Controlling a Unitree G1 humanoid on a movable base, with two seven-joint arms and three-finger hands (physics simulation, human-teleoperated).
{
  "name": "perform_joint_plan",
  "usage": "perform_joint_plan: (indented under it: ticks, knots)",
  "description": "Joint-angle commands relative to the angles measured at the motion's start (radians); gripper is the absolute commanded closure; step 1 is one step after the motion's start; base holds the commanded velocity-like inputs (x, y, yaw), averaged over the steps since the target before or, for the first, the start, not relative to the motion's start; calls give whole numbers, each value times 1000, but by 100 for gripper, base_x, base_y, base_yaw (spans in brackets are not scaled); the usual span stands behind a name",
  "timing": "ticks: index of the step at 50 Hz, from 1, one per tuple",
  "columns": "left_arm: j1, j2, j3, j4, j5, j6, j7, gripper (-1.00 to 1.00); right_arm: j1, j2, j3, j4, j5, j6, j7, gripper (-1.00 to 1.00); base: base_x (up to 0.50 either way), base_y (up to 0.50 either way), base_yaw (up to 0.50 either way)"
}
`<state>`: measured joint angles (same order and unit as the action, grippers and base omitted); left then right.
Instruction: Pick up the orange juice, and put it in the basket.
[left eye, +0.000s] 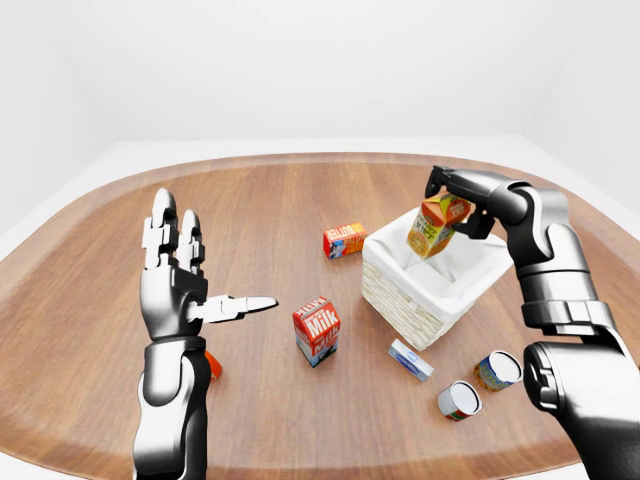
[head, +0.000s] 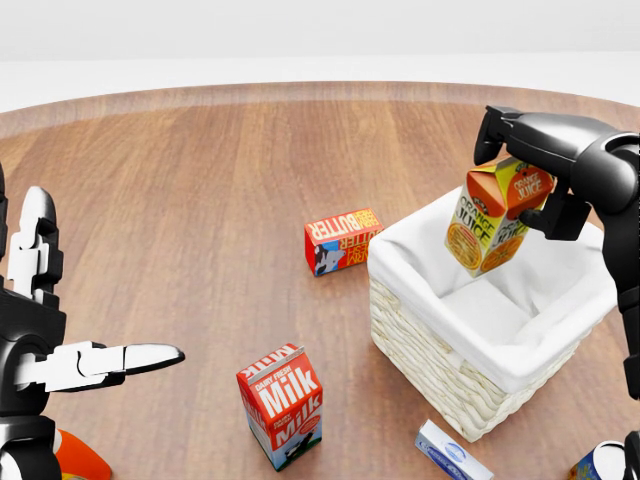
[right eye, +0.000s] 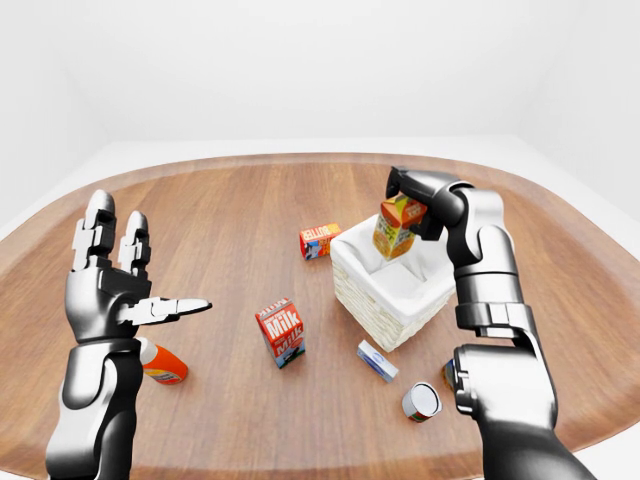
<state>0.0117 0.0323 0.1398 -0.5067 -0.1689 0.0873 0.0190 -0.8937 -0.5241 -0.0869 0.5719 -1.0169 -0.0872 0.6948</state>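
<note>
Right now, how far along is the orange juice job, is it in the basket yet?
Not yet. The pick-up looks done: the right hand is closed on the orange juice carton, which hangs tilted over the basket, its lower end level with the white liner rim. What's left is lowering it inside and letting go. The left hand is open, holding nothing.

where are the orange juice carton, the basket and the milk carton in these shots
orange juice carton (head: 490, 220), head view, on its printed face below the right hand's fingers.
basket (head: 430, 345), head view, on the woven side wall facing the view's bottom left.
milk carton (head: 283, 402), head view, on the red face with the Milk lettering.
</note>
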Motion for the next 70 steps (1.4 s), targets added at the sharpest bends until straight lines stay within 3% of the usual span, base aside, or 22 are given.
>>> perform_joint_plan:
  ticks: [1,5,19,28,70]
  knots:
    - [1,-1,-1,-4,0,0,1,-100,-10,-5,-5,48,-81,0,-59,100,0,0,0]
    - [1,0,-1,-4,0,0,1,-100,-47,-14,6,120,-111,0,-144,100,0,0,0]
    - [-1,0,-1,1,0,0,0,-100,-113,-25,23,288,-128,0,-302,100,0,0,0]
    - [-3,1,0,5,0,0,-1,-100,-79,-15,24,268,-114,0,-297,100,0,0,0]
    - [-1,0,0,-3,-1,0,1,-100,-83,19,69,459,-140,0,-496,100,0,0,0]
